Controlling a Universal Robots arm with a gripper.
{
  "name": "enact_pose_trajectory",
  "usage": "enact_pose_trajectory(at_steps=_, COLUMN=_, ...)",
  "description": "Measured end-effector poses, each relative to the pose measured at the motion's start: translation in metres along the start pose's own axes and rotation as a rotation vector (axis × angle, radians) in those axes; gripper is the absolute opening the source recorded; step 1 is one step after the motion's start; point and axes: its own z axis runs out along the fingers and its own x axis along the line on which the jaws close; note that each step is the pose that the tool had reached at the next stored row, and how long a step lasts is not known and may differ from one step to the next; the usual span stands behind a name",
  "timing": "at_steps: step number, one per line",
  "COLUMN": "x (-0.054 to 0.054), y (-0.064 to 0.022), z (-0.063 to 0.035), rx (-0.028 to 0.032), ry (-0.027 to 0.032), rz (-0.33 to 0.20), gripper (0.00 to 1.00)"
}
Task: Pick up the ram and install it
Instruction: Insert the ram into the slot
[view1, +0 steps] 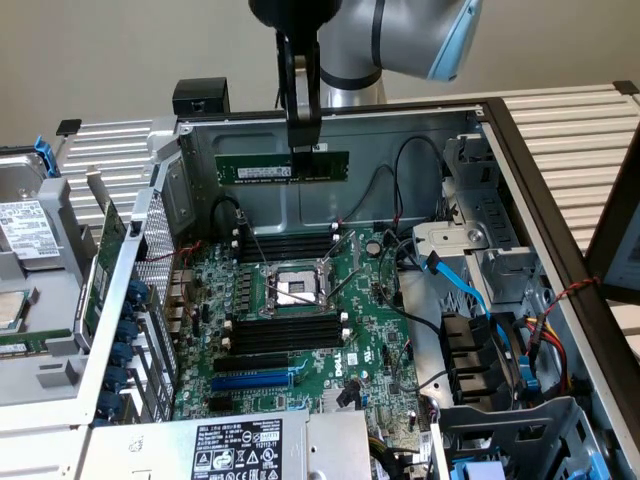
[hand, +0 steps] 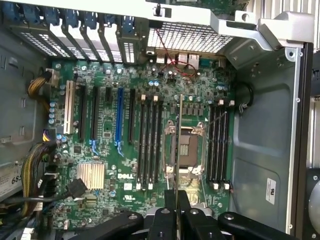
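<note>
Gripper (view1: 303, 146) w/ ram (view1: 283, 167) is hanging in open air over the mobo. The way down to the black slots (view1: 285, 243) is lying open. CPU socket (view1: 290, 290) latch is sitting btwn slot banks. Black cables (view1: 400, 195) & blue cable (view1: 465, 285) are crowding the exterior view's right, and the card bracket (view1: 150, 250) is walling off its left.

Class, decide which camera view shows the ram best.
The exterior view: the ram hangs broadside from the gripper, green face and white label showing. The wrist view catches it edge-on, a thin line above the motherboard.
</note>
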Motion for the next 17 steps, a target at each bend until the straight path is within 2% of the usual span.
enact_pose_trajectory(at_steps=3, x=0.001, y=0.0000, z=0.0045, rx=0.0000, ry=0.0018, rz=0.000, gripper=0.14)
enact_pose_trajectory(at_steps=6, x=0.004, y=0.0000, z=0.0073, rx=-0.0001, ry=0.0069, rz=0.000, gripper=0.14)
enact_pose_trajectory(at_steps=7, x=0.004, y=0.0001, z=0.0080, rx=-0.0001, ry=0.0094, rz=0.000, gripper=0.14)
enact_pose_trajectory(at_steps=10, x=0.004, y=0.0000, z=0.0099, rx=-0.0002, ry=0.0242, rz=0.000, gripper=0.14)
enact_pose_trajectory(at_steps=13, x=0.004, y=0.0003, z=0.0135, rx=0.0007, ry=0.0323, rz=0.000, gripper=0.14)
enact_pose_trajectory(at_steps=14, x=0.003, y=0.0004, z=0.0146, rx=0.0027, ry=0.0330, rz=0.000, gripper=0.14)
enact_pose_trajectory(at_steps=17, x=-0.001, y=0.0005, z=0.0164, rx=0.0170, ry=0.0375, rz=-0.002, gripper=0.14)
